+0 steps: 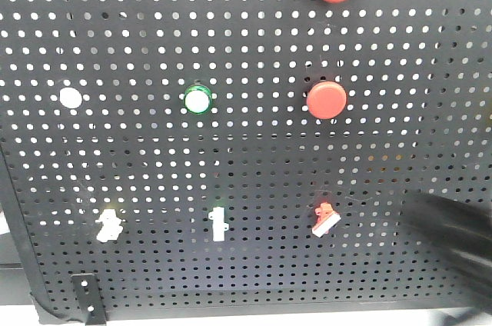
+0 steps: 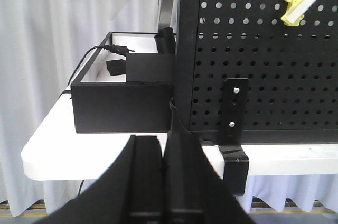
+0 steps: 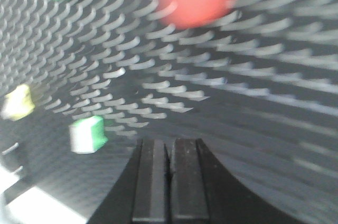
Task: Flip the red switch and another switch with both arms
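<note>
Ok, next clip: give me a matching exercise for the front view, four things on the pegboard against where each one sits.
Things:
1. red switch
2. pale yellow switch
3. green-ringed button
4. white slim toggle

Places:
A. bottom row, centre
B. bottom row, left
C. middle row, centre
D. bottom row, right

Pairs: 1-D, 2-B, 3-C, 4-A

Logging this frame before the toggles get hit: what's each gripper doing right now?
Left gripper: closed, holding nothing.
Right gripper: closed, holding nothing.
</note>
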{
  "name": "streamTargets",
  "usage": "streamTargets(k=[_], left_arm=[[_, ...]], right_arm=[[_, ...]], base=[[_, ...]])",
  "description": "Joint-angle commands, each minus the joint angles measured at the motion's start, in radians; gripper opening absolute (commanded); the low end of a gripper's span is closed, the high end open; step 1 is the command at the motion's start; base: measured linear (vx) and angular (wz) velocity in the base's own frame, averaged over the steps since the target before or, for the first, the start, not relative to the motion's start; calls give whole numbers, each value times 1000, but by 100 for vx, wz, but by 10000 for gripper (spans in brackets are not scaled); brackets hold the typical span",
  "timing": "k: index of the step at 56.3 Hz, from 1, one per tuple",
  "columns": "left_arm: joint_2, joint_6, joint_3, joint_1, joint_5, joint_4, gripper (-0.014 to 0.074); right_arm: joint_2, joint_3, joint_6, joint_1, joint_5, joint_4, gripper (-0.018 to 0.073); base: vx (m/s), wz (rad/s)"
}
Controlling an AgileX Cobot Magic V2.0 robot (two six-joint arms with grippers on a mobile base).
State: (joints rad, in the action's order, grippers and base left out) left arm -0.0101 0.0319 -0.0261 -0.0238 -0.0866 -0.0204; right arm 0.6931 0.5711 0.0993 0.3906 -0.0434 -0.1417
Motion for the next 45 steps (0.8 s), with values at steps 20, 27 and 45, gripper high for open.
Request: streamTargets(k=[20, 27, 45], left_arm=[[-18, 5, -20, 0, 77, -1, 3], [-18, 5, -20, 0, 77, -1, 3], [-18, 5, -20, 0, 77, -1, 3]], right_arm=[[-603, -478, -32, -353, -7, 35, -6], [-683, -568, -32, -371, 2, 45, -6], [-716, -608, -33, -371, 129, 30, -6]], base=[[0, 0], [0, 0], [0, 0]])
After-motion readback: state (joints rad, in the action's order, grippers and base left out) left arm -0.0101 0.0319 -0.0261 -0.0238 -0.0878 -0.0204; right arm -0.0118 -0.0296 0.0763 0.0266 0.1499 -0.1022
